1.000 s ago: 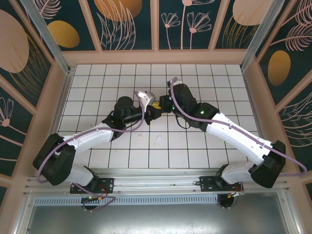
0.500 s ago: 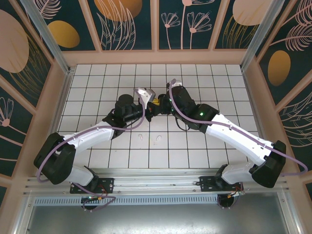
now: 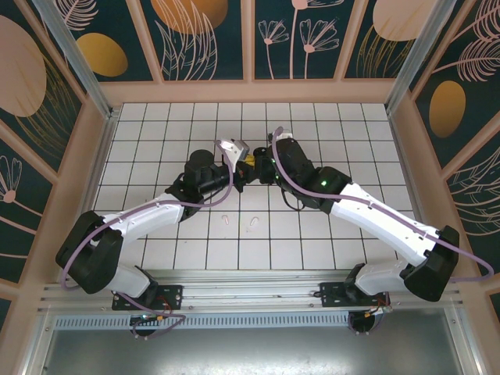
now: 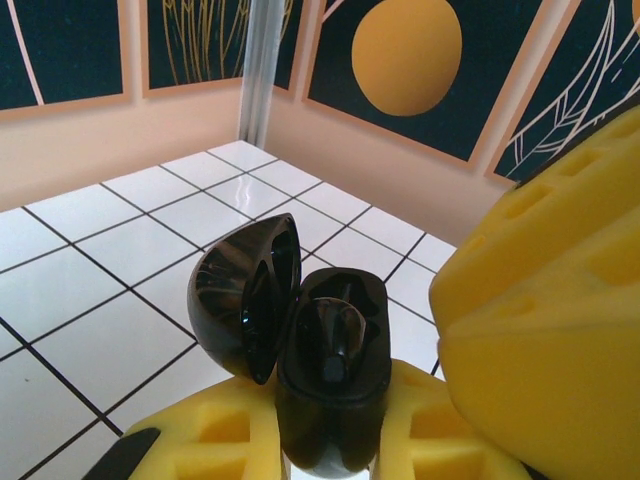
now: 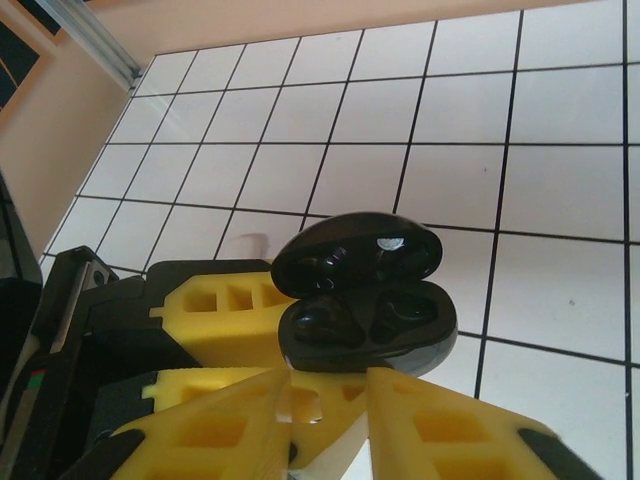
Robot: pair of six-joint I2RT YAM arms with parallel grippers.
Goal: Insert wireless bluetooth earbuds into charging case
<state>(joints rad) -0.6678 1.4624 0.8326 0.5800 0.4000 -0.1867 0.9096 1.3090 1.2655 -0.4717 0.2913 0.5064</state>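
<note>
- Closest to the near edge of the tiled worktop (image 3: 156, 125), one white earbud (image 3: 225, 219) and a second white earbud (image 3: 254, 224) lie loose on the tiles, near each other and beside the left forearm. They are tiny and light. A low sweep of that arm or its trailing cable could flick them toward an edge.
- Further in, above the middle of the worktop, the left gripper (image 4: 325, 445) is clamped on the lower body of the black charging case (image 4: 335, 390). The case is off the tiles with its lid swung open. The yellow foam pads grip a rounded, glossy shell, so a downward push from the other arm could twist it or squeeze it out of the grip.
- A glossy dark shape (image 4: 335, 340) lies in one well of the case and is probably a seated black bud. A jolt might pop it loose.
- Just beside the case is the right gripper (image 5: 330, 400). I cannot tell whether it is pinching anything, though no black bud shows in the gap between its fingers. If so, an off-centre release would drop the bud past its well onto the tiles.
- On the far side of the case stands the lid. The bulky foam fingers could bump it shut.
</note>
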